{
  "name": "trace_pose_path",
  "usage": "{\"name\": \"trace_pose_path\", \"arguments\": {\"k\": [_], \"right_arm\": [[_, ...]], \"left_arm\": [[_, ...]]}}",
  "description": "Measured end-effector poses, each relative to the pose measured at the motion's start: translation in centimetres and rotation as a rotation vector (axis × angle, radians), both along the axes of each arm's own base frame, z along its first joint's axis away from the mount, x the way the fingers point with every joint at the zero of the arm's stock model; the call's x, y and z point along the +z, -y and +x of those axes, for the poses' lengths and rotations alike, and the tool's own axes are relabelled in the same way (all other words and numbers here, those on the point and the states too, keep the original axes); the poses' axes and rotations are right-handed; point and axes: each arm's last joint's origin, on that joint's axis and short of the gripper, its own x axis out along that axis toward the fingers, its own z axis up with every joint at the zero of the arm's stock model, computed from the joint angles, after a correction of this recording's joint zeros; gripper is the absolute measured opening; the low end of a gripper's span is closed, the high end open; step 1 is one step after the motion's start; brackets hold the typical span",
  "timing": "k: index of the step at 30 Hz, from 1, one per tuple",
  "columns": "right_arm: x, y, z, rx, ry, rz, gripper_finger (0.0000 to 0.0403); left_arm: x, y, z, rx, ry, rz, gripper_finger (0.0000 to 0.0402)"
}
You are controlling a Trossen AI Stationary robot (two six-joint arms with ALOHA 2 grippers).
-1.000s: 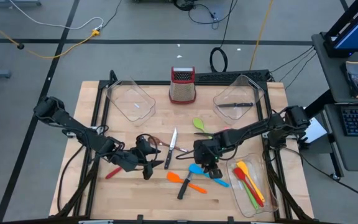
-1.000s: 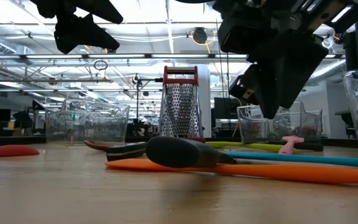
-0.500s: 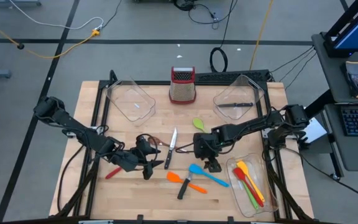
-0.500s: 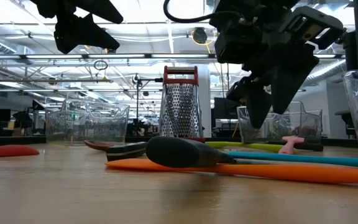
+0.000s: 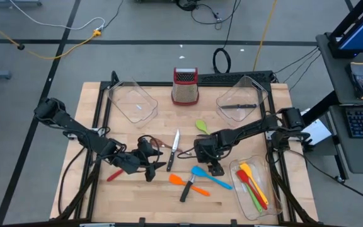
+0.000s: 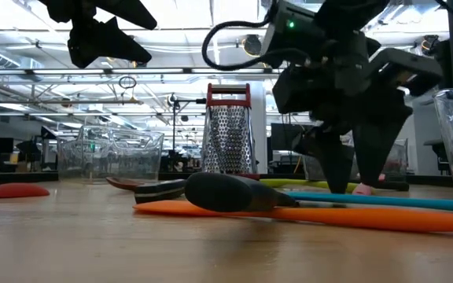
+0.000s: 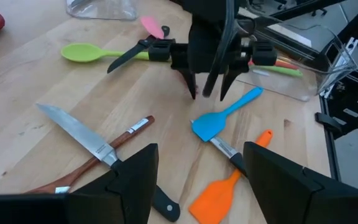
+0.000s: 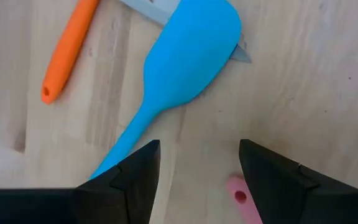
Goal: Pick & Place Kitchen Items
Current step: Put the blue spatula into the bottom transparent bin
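The right claw [image 5: 214,168], spread, is now lowering beside the blue spatula [image 5: 208,177], probably at its 12 o'clock; the left claw [image 5: 149,165], spread, is waiting.

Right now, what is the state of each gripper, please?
Left gripper: jaws open, holding nothing.
Right gripper: jaws open, empty, just above the blue spatula.

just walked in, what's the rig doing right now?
It is sorting kitchen utensils from the table into clear bins. The right end effector is low over the wood, open and holding nothing, right beside the blue spatula, with its fingers near the table. The left end effector hangs open above the table near the knife and holds nothing. The front bin on the right already holds several spatulas; the orange spatula and green spoon lie loose.
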Motion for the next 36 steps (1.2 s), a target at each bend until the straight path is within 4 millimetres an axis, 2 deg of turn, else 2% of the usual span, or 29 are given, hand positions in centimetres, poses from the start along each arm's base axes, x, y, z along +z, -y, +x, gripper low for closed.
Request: {"name": "trace_pose_path", "arguments": {"k": [6,20,36], "right_arm": [[0.4,-0.3,0.0,0.008,0.006,0.055,0.0215],[0.5,-2.7,0.0,-0.022,0.006,0.070,0.0215],[0.3,-2.9,0.0,-0.058,0.012,0.020,0.0215]], "left_arm": [[0.0,0.0,0.0,-0.001,0.001,0.002,0.0241],[0.0,0.0,0.0,-0.008,-0.004,0.017,0.0241],[0.0,0.0,0.0,-0.007,-0.002,0.015,0.0241]]}}
